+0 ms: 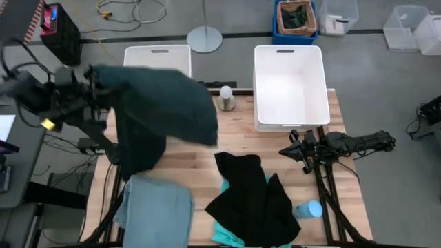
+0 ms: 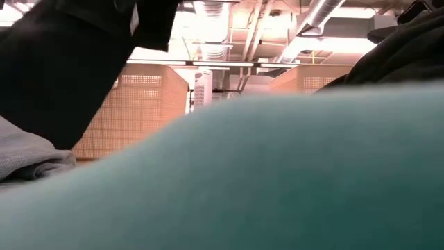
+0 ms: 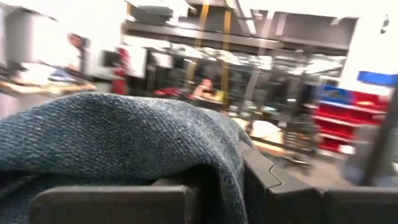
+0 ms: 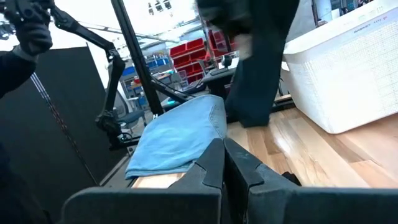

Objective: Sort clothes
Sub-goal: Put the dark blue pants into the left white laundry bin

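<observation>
Currently the left gripper (image 1: 93,79), jaws clamped on the dark teal garment (image 1: 162,114), holds it raised beside the left bin (image 1: 157,55); the right gripper (image 1: 293,150) waits closed, empty.

Teal garment (image 3: 124,134): coarse matt woven cloth. Table (image 1: 207,162): smooth pale wood, light sheen. Bin (image 1: 289,86): smooth white plastic.

High view looks straight down; low view sits smothered against turquoise garment (image 2: 277,180).
</observation>
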`<state>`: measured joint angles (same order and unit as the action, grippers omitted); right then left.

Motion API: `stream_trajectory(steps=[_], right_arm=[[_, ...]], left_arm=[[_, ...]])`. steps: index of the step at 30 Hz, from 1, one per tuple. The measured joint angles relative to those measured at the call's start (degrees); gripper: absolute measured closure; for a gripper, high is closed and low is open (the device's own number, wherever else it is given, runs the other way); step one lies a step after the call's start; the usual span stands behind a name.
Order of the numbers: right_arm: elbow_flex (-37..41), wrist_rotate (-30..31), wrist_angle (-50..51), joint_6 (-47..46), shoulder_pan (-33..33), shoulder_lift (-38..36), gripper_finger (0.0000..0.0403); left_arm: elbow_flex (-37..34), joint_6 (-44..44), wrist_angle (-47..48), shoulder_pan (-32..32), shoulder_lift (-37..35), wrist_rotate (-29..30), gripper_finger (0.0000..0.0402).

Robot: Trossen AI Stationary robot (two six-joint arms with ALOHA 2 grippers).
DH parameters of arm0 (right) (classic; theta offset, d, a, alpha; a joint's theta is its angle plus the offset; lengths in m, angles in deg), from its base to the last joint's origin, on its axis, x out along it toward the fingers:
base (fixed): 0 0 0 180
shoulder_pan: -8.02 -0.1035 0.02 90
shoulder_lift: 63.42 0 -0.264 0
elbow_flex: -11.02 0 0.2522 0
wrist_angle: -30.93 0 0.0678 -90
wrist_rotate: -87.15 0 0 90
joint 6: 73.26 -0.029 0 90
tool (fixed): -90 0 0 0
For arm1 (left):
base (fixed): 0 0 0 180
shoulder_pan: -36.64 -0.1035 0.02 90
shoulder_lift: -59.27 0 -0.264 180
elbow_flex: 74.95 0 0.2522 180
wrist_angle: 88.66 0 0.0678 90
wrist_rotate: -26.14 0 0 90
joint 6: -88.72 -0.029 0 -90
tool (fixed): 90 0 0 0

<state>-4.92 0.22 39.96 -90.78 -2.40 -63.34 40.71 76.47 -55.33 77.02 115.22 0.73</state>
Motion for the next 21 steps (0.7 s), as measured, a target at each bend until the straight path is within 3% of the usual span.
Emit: stream_trajectory(steps=[5, 15, 21], right_arm=[[0.0, 0.0, 0.0, -0.01, 0.0, 0.0, 0.0379], [0.0, 0.02, -0.04, -0.04, 0.0, 0.0, 0.0379], [0.0, 0.02, -0.07, -0.04, 0.0, 0.0, 0.0379]], left_arm=[[4.8, -8.24, 0.15, 0.0, 1.61, 3.46, 0.0358], [12.65, -36.72, -0.6, 0.0, 9.04, 14.09, 0.0358], [19.56, -44.51, -0.2, -4.52, 13.92, 13.55, 0.0358]])
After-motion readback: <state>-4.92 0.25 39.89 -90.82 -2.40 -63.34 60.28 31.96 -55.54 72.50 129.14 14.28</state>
